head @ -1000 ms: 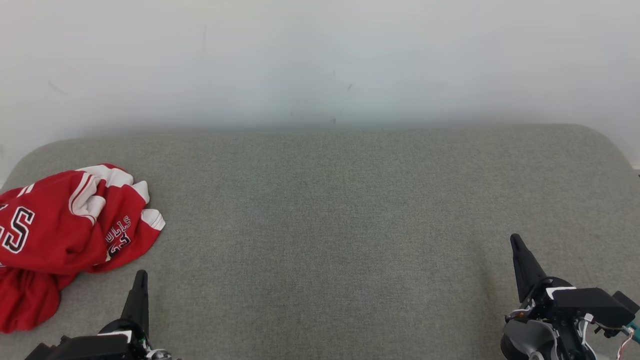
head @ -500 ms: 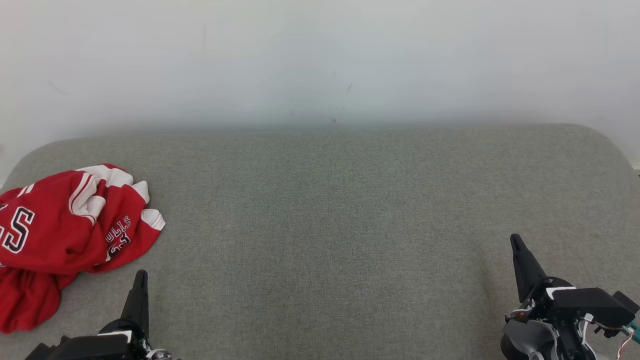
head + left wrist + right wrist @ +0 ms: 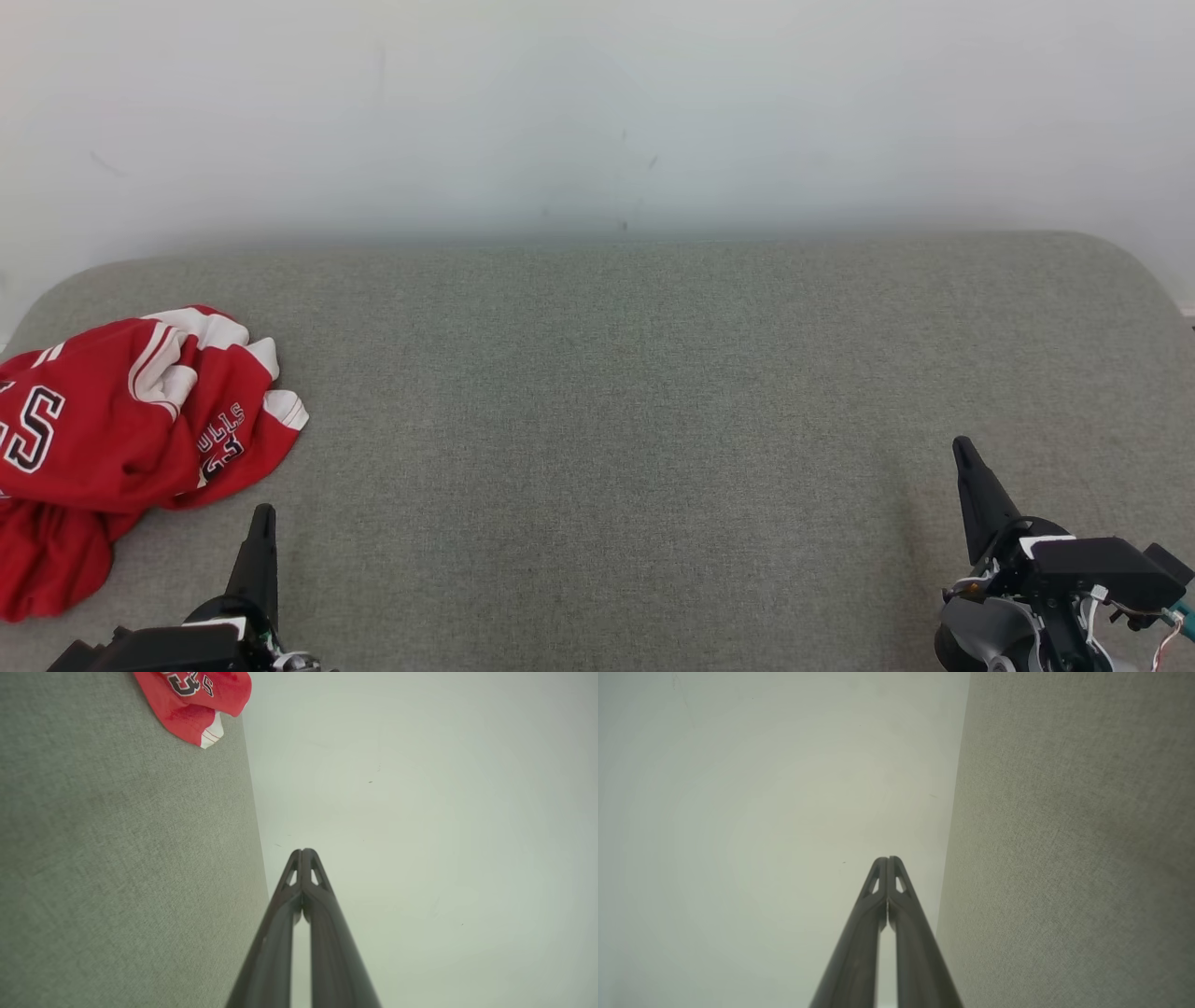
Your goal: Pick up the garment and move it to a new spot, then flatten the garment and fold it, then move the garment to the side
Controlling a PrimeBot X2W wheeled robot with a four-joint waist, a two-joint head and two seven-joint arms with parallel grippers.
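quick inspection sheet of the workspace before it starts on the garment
surface: grey fabric surface, flat, with rounded far corners
job's things: red jersey with white trim and black lettering, crumpled in a heap at the robot's far left, partly cut off by the head view's edge, not yet picked up
clutter: nothing seen
grippers: left pincer shut, holding nothing, just short of the jersey's near edge; right pincer shut, holding nothing, over bare fabric at the far right
cables: short wires at the right wrist, close to the arm
surroundings: pale wall behind the surface, with a few small dark marks
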